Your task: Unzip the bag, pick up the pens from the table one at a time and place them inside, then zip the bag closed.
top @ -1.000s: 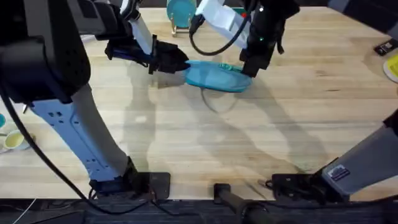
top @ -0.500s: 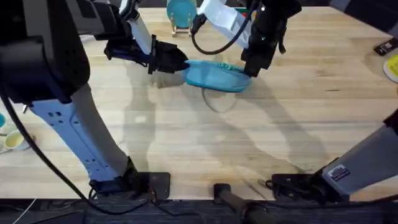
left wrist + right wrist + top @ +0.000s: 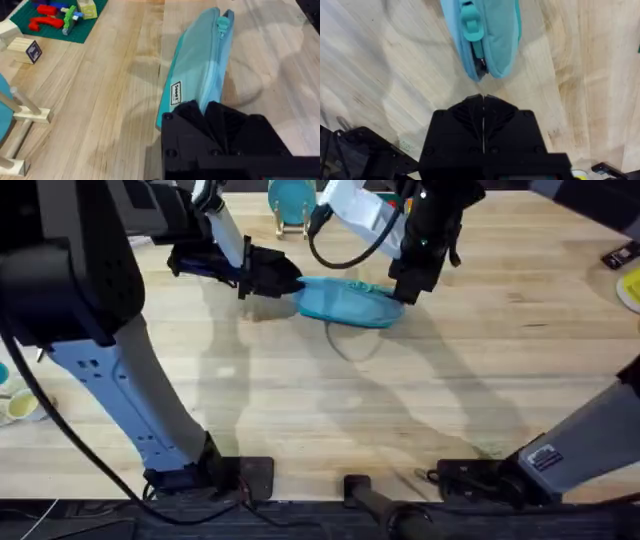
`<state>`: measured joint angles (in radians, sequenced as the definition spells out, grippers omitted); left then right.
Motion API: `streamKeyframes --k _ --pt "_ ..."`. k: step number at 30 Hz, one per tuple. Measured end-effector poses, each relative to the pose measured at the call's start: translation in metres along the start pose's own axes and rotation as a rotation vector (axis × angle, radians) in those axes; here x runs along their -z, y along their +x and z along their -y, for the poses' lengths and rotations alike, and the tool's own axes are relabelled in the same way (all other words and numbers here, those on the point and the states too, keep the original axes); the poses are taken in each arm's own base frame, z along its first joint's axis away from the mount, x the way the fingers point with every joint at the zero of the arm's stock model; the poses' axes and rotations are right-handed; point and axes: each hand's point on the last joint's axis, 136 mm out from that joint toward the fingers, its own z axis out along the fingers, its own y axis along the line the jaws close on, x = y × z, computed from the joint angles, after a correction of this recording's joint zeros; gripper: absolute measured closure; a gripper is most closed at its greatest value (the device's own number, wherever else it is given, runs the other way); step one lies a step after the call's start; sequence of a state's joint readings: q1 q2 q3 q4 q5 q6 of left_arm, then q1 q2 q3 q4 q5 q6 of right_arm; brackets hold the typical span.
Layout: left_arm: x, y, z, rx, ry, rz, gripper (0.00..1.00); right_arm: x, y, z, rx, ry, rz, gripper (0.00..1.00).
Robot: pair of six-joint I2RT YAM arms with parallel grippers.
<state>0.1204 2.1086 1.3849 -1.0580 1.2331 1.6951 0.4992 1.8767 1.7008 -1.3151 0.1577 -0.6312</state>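
While my left gripper [image 3: 210, 107] clamps the bag [image 3: 345, 302] at its end above the table [image 3: 400, 400], my right gripper [image 3: 483, 102] hangs shut and empty just off the pull tab [image 3: 471, 27]; a skewed approach risks missing it.

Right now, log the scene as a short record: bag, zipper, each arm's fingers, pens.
bag: light blue pouch held above the table, far centre
zipper pull: teal tab at the end nearest the right gripper
zipper state: looks closed along the top
left fingers: shut on the opposite end of the bag
right fingers: shut, just off the bag's end, holding nothing
pens: cannot tell where they are
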Motion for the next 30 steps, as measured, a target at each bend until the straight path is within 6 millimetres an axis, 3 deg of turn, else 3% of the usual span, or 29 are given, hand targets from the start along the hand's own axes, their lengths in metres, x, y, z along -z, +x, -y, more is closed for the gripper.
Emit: streamKeyframes --k 6,9,10,14,17,18,30 --pt "0.0 0.0 0.0 0.0 0.0 0.0 0.959 0.002 0.001 0.0 -0.001 0.003 0.004 0.971" --pt "0.0 0.0 0.0 0.0 0.0 0.0 0.959 0.014 0.003 0.0 -0.006 0.024 0.033 0.951" --pt "0.0 0.0 0.0 0.0 0.0 0.0 0.959 0.02 0.004 0.0 -0.013 0.035 0.048 0.894" --pt "0.0 0.0 0.0 0.0 0.0 0.0 0.96 0.046 0.01 0.0 -0.018 0.082 0.111 0.464" --pt "0.0 0.0 0.0 0.0 0.0 0.0 0.96 0.059 0.013 0.0 -0.026 0.108 0.144 0.057" --pt "0.0 0.0 0.0 0.0 0.0 0.0 0.96 0.063 0.014 0.0 -0.028 0.116 0.153 0.018" --pt "0.0 0.0 0.0 0.0 0.0 0.0 0.959 0.105 0.016 0.005 -0.157 0.207 0.314 0.005"
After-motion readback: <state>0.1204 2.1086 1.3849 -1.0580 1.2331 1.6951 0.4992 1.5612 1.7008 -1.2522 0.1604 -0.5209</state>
